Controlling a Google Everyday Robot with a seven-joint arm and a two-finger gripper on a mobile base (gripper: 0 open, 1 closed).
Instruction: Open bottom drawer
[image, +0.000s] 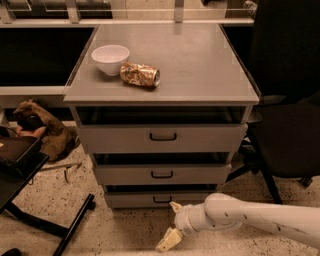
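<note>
Camera view. The gripper (172, 223) is low in front of the cabinet, on the end of the white arm (250, 216) that enters from the lower right. Its two pale fingers stand apart, with nothing between them. The upper fingertip (175, 205) lies at the lower edge of the bottom drawer (130, 200), just right of and below the small black handle (161, 199). Whether it touches the panel cannot be told. The lower fingertip (168, 240) hangs over the speckled floor (115, 235), clear of the cabinet.

The bottom drawer is the lowest and narrowest of three grey fronts, just above the floor. Its front sits set back from the middle drawer (120, 175) above it, and none of its inside shows. The top drawer (115, 139), the tallest front, projects furthest.

On the cabinet top (205, 65), towards the rear left, a white bowl (110, 57) stands upright. A crushed can (140, 75) lies on its side just beside it, to the right.

A black chair (285, 130) stands at the right of the cabinet. A brown bundle (42, 127) lies on the floor at the left, near a black stand leg (75, 225).
</note>
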